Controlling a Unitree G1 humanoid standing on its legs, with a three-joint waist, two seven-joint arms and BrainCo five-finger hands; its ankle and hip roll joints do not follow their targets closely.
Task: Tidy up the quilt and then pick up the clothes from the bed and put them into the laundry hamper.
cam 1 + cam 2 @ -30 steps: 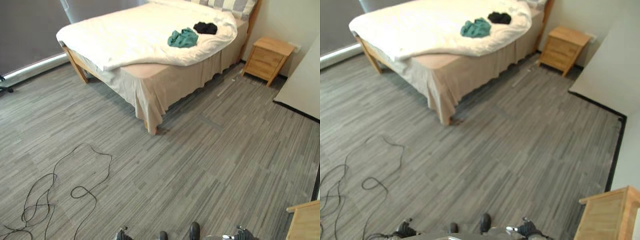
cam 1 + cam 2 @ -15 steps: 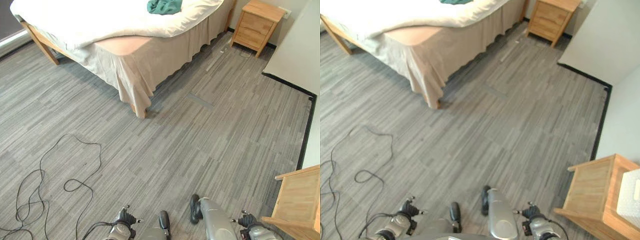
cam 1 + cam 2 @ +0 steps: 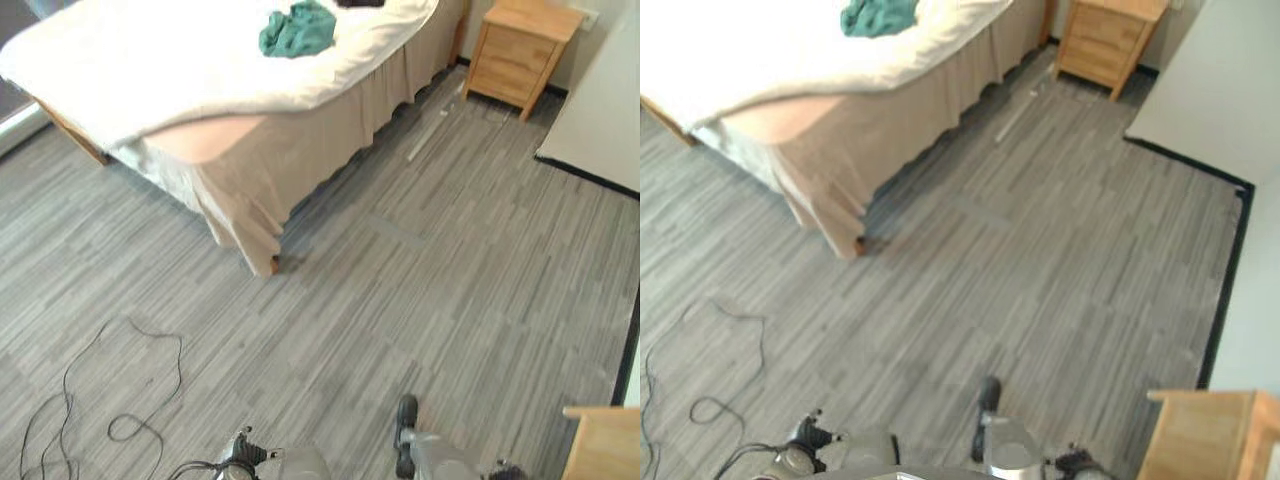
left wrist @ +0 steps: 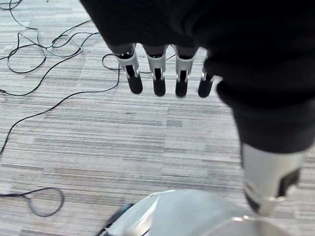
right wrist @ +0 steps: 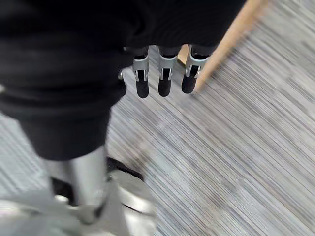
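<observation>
Left eye view: a wooden-framed bed (image 3: 262,262) with a beige skirt occupies the upper left, its corner leg standing on the grey striped plank floor (image 3: 420,300). A cream-white quilt (image 3: 150,70) covers the mattress, its near edge lying unevenly so that a pinkish patch of sheet (image 3: 200,140) is exposed at the corner. A crumpled teal-green garment (image 3: 296,28) rests on the quilt near the far side of the bed; just beside it, at the upper edge of the view, the fringe of a black garment (image 3: 360,3) is visible. To the right of the bed, against the wall, stands a light wooden nightstand with drawers (image 3: 522,47). At the lower right corner, part of a second light wooden piece of furniture (image 3: 600,440) enters the view.

Left wrist view: the left hand (image 4: 157,73) hangs above the floor, its fingers straight and relaxed, grasping nothing.

Right wrist view: the right hand (image 5: 165,73) likewise hangs over the floor with fingers extended and empty, a light wooden leg (image 5: 231,39) lying just beyond them.
</observation>
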